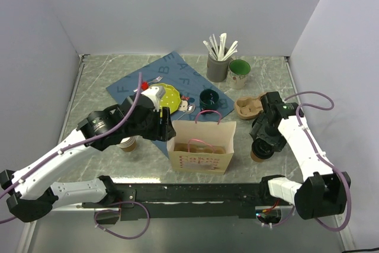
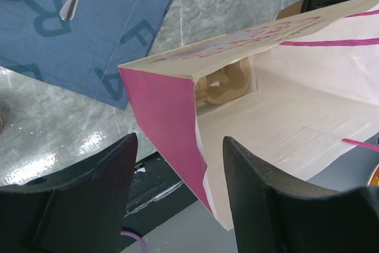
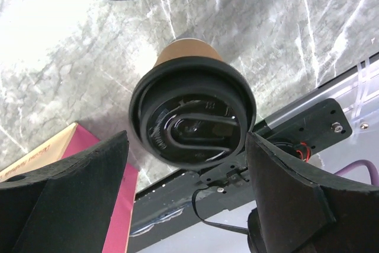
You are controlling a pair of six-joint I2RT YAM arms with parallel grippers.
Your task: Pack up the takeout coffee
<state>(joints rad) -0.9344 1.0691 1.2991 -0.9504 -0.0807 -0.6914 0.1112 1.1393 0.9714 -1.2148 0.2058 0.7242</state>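
Atop takeout coffee (image 3: 190,63), lid (image 3: 192,125) embossing illegible.

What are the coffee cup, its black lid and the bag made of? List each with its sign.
Cup: seemingly kraft paper, matte brown with no gloss.
Lid: probably plastic, black, with moulded ridges and a faint sheen.
Bag: likely paper, matte, with crisp folded edges and a pink side panel.
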